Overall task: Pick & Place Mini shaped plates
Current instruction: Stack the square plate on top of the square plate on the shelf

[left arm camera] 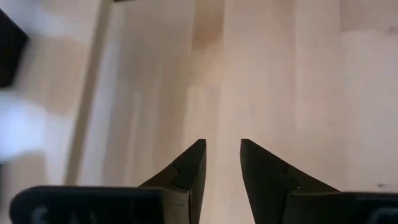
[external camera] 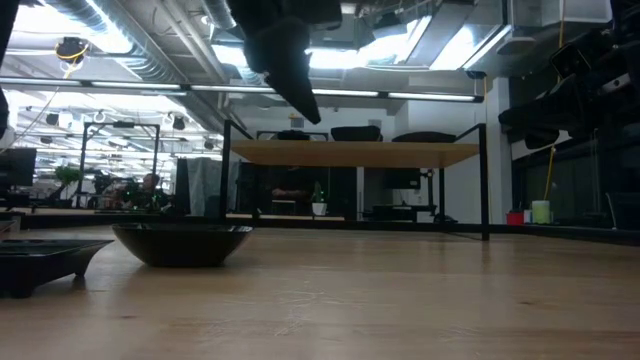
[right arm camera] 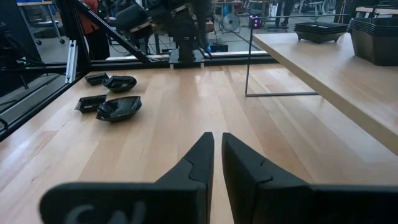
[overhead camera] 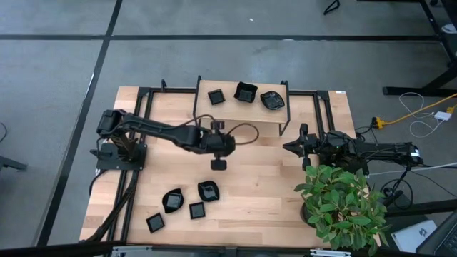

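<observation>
Sitting on a pale wood bench (overhead camera: 250,178), four plates (overhead camera: 187,203) are grouped near the front; three more are parked on the shelf (overhead camera: 243,114). Left gripper (overhead camera: 218,163) is held spread and empty, right gripper (overhead camera: 289,147) nearly pressed together, beside a plant (overhead camera: 343,203).

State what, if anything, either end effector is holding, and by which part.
Nothing is held. The left end effector hangs open over bare table; the right end effector is nearly closed with nothing between its fingers.

plates (overhead camera: 191,204): glossy black | table (overhead camera: 264,178): pale wood grain | plant (overhead camera: 343,203): green
</observation>
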You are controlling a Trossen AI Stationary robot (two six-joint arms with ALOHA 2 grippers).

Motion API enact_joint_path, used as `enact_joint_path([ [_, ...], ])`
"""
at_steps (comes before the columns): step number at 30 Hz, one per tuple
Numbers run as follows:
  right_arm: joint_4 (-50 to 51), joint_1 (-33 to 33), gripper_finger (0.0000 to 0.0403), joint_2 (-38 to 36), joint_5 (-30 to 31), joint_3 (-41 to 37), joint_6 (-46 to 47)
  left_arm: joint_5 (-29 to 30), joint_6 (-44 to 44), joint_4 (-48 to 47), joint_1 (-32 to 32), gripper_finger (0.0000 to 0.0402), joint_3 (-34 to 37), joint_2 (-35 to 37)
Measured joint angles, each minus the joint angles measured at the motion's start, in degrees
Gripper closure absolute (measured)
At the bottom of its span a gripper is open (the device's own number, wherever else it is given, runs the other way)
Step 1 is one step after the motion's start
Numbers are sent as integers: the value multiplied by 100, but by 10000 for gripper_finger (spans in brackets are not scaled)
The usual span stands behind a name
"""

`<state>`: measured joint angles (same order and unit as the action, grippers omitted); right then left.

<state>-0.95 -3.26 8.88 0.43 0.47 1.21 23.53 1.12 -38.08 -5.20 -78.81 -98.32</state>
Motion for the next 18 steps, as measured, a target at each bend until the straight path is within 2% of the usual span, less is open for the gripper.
enact_joint_path([
  [12,0,-1,369,0,0,0,0,8,-1149,-746,-726,306,0,0],
  [18,0,0,369,0,0,2,0,104,-1257,-746,-908,311,0,0],
])
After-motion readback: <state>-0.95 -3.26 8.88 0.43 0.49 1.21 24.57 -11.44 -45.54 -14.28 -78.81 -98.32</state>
